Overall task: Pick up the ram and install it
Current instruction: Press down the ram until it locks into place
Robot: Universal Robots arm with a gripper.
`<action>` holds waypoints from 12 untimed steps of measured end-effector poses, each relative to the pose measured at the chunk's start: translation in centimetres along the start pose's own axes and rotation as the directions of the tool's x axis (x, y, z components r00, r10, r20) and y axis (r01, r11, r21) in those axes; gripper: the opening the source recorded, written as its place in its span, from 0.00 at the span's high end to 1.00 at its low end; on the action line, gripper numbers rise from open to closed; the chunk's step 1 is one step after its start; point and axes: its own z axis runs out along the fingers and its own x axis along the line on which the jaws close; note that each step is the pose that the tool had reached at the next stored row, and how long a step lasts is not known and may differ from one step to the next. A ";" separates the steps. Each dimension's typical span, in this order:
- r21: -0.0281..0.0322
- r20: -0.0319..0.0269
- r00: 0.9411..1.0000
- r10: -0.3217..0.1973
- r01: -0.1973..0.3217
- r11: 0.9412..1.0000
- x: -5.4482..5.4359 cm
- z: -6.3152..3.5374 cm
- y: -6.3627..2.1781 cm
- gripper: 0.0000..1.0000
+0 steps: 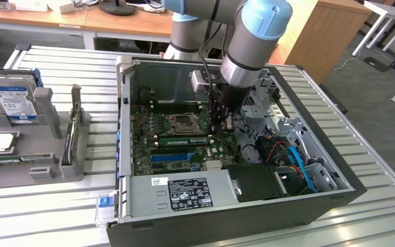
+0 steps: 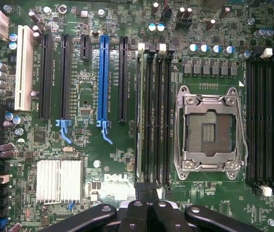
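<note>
The gripper (image 1: pixel 218 125) is hanging low inside the open computer case (image 1: pixel 204 226), over the motherboard. Its fingers are pressed fully together and are gripping nothing that I can see. The ram (image 2: pixel 139 111) is standing on edge in the outermost of a bank of memory slots (image 2: pixel 162 116). In the exterior view it is sitting just beside the gripper, at about eight o'clock from it. The empty processor socket (image 1: pixel 182 122) is lying at twelve o'clock from the ram, and the blue slot (image 1: pixel 173 156) at six o'clock.

To my eye the pick-up is done and the installing step is in hand, since the stick is already resting in its slot with the closed fingertips hovering near one end. I cannot tell whether they are touching it, or whether the end latches are engaging.

Any further move is calling for straight-down, in-line pressure on the top edge, keeping clear of the neighbouring empty slots.
</note>
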 end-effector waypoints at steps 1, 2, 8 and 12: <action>0.000 0.000 1.000 0.000 0.000 1.000 0.0 0.01 0.00 0.89; 0.000 0.000 1.000 0.000 0.000 1.000 0.0 0.01 0.00 0.89; 0.000 0.000 1.000 0.000 0.000 1.000 0.0 0.29 -0.02 0.89; 0.000 0.000 1.000 0.000 0.000 1.000 0.0 0.34 -0.02 0.89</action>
